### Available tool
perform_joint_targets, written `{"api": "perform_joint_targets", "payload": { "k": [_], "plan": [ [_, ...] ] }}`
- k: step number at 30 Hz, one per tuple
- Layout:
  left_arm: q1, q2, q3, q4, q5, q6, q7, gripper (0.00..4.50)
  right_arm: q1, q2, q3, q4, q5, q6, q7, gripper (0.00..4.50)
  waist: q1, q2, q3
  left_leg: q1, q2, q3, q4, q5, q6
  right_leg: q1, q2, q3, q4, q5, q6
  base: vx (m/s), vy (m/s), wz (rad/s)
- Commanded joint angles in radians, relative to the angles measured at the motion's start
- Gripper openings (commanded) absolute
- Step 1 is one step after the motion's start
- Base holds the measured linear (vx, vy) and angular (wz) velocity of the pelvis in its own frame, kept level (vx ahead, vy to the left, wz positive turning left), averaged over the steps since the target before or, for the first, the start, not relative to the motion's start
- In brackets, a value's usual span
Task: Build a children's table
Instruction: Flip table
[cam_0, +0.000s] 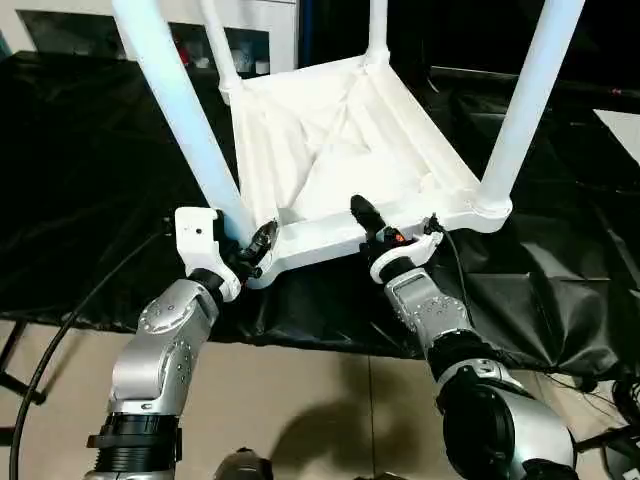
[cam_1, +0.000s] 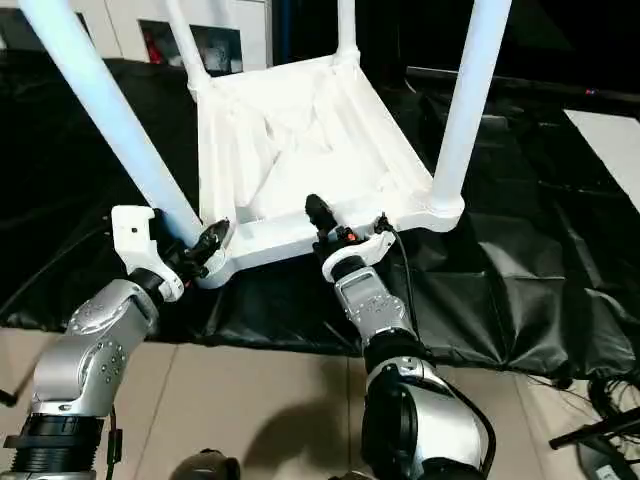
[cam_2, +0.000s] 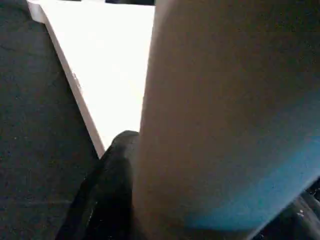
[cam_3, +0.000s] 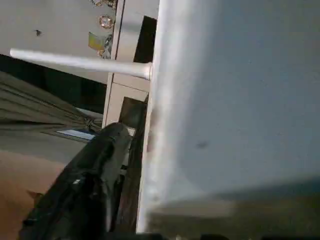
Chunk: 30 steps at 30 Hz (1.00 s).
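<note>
The children's table (cam_0: 340, 150) lies upside down on the black-draped counter (cam_0: 80, 180), all four legs up. The left claw (cam_0: 262, 240) grips the base of the near leg (cam_0: 185, 120) at the corner just ahead of it. The right claw (cam_0: 368, 218) straddles the near rim (cam_0: 320, 238), half open; grip unclear. It looks light, stiff, slick plastic; rim and leg bases seem the safest holds.

Head stereo pair: looks fwd and down over both forearms at upturned children's table (cam_0: 340, 150), mid-range; both eyes share the whole scene. L wrist cam: v. close, sights along left gripper (cam_0: 262, 243) at a leg (cam_2: 225, 120). R wrist cam: v. close, along right gripper (cam_0: 372, 222), table edge alongside.
</note>
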Motion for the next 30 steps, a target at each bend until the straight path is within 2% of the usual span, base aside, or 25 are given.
{"api": "perform_joint_targets", "payload": {
  "k": [1, 3, 5, 9, 11, 15, 16, 17, 19, 23, 26, 29, 30],
  "plan": [
    [0.02, -0.003, -0.004, 0.018, -0.005, 0.001, -0.021, 2.24, -0.069, -0.015, -0.011, -0.04, 0.016, -0.014, 0.031, 2.93, 0.003, -0.004, -0.091, 0.033, 0.091, -0.036, -0.071, 0.01, 0.068, 0.057, -0.107, 0.066, -0.053, 0.072, -0.247, 0.0, 0.0, 0.0],
    [0.02, 0.001, -0.002, 0.023, 0.0, -0.005, -0.021, 2.23, -0.073, -0.016, -0.011, -0.038, 0.01, -0.021, 0.039, 2.71, 0.004, -0.006, -0.092, 0.032, 0.089, -0.035, -0.069, 0.019, 0.071, 0.058, -0.108, 0.066, -0.051, 0.086, -0.247, 0.0, 0.0, 0.0],
    [0.022, 0.008, -0.003, 0.026, -0.013, 0.001, -0.046, 2.78, -0.074, -0.017, -0.01, -0.04, 0.003, -0.028, 0.038, 2.54, 0.004, -0.007, -0.092, 0.032, 0.089, -0.035, -0.068, 0.03, 0.077, 0.058, -0.108, 0.066, -0.049, 0.098, -0.248, 0.0, 0.0, 0.0],
    [0.048, 0.045, -0.025, -0.002, -0.025, 0.015, -0.113, 3.0, -0.079, -0.022, 0.002, -0.061, -0.025, -0.06, 0.029, 2.28, 0.003, -0.007, -0.092, 0.032, 0.089, -0.036, -0.067, 0.04, 0.082, 0.056, -0.107, 0.064, -0.047, 0.096, -0.25, 0.0, 0.0, 0.0],
    [0.071, 0.074, -0.027, -0.008, -0.035, 0.017, -0.158, 3.28, -0.085, -0.029, 0.007, -0.067, -0.047, -0.091, -0.008, 2.12, 0.002, -0.007, -0.092, 0.033, 0.088, -0.034, -0.067, 0.04, 0.083, 0.054, -0.105, 0.064, -0.046, 0.096, -0.252, 0.0, 0.0, 0.0],
    [0.092, 0.108, -0.026, -0.008, -0.037, 0.01, -0.199, 3.51, -0.094, -0.039, -0.005, -0.075, -0.053, -0.14, -0.046, 2.04, 0.001, -0.005, -0.089, 0.036, 0.089, -0.032, -0.072, 0.002, 0.062, 0.053, -0.104, 0.065, -0.051, 0.05, -0.244, 0.0, 0.0, 0.0],
    [0.097, 0.114, -0.007, 0.0, -0.036, -0.009, -0.193, 3.74, -0.1, -0.049, -0.017, -0.08, -0.049, -0.159, -0.064, 2.02, 0.001, -0.004, -0.088, 0.037, 0.09, -0.033, -0.073, -0.008, 0.056, 0.053, -0.105, 0.066, -0.053, 0.041, -0.242, 0.0, 0.0, 0.0],
    [0.099, 0.116, 0.014, 0.009, -0.033, -0.027, -0.184, 3.74, -0.103, -0.057, -0.02, -0.086, -0.054, -0.177, -0.076, 2.02, 0.001, 0.001, -0.087, 0.038, 0.09, -0.033, -0.075, -0.024, 0.047, 0.051, -0.103, 0.066, -0.056, 0.028, -0.237, 0.0, 0.0, 0.0],
    [0.101, 0.125, 0.057, 0.031, -0.013, -0.097, -0.162, 3.82, -0.107, -0.075, -0.019, -0.103, -0.077, -0.212, -0.097, 2.01, 0.003, 0.002, -0.086, 0.042, 0.091, -0.031, -0.077, -0.053, 0.031, 0.048, -0.103, 0.067, -0.059, 0.014, -0.233, 0.0, 0.0, 0.0],
    [0.094, 0.135, 0.152, 0.042, -0.014, -0.221, -0.117, 4.15, -0.1, -0.115, 0.008, -0.145, -0.142, -0.262, -0.13, 2.01, 0.01, 0.006, -0.087, 0.049, 0.093, -0.031, -0.08, -0.087, 0.002, 0.046, -0.1, 0.066, -0.061, 0.01, -0.21, 0.0, 0.0, 0.0],
    [0.074, 0.157, 0.234, 0.055, -0.005, -0.305, -0.048, 4.26, -0.08, -0.146, 0.056, -0.186, -0.218, -0.299, -0.152, 2.0, 0.013, 0.004, -0.088, 0.043, 0.092, -0.031, -0.081, -0.085, -0.006, 0.05, -0.099, 0.065, -0.057, 0.026, -0.2, 0.0, 0.0, 0.0],
    [0.049, 0.181, 0.301, 0.083, -0.003, -0.35, 0.011, 4.46, -0.061, -0.161, 0.082, -0.228, -0.251, -0.302, -0.17, 2.0, 0.016, 0.003, -0.089, 0.043, 0.09, -0.031, -0.079, -0.077, -0.004, 0.05, -0.1, 0.066, -0.055, 0.037, -0.187, 0.0, 0.0, 0.0],
    [0.043, 0.193, 0.313, 0.088, 0.002, -0.37, 0.016, 4.46, -0.053, -0.166, 0.094, -0.24, -0.268, -0.303, -0.179, 2.0, 0.017, 0.001, -0.09, 0.039, 0.089, -0.033, -0.079, -0.065, -0.001, 0.054, -0.1, 0.066, -0.053, 0.044, -0.186, 0.0, 0.0, 0.0]
  ]
}}
